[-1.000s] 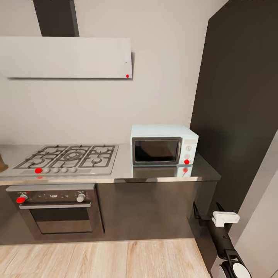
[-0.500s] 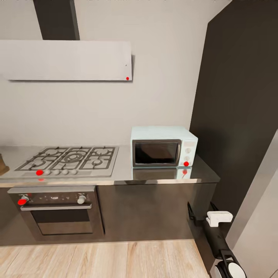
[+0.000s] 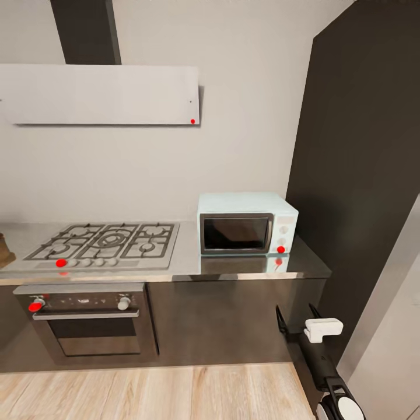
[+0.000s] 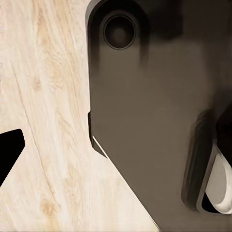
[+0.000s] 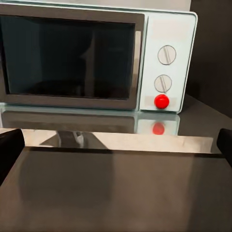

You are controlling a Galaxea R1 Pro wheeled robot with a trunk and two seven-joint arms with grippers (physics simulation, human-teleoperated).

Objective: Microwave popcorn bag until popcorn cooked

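One microwave [image 3: 247, 223], door shut, is set at the right end of the worktop [image 3: 186, 262], directly ahead of the wide-spread right end effector [image 5: 116, 145], the nearer arm; no popcorn bag is seen; left end effector's state cannot be told.

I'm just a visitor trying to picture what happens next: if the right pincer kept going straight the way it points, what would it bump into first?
Probably the dark cabinet front under the countertop: it sits dead ahead between the open right pincer's fingertips. The microwave stands higher and farther back. Depth is hard to judge, so the steel edge could come first.
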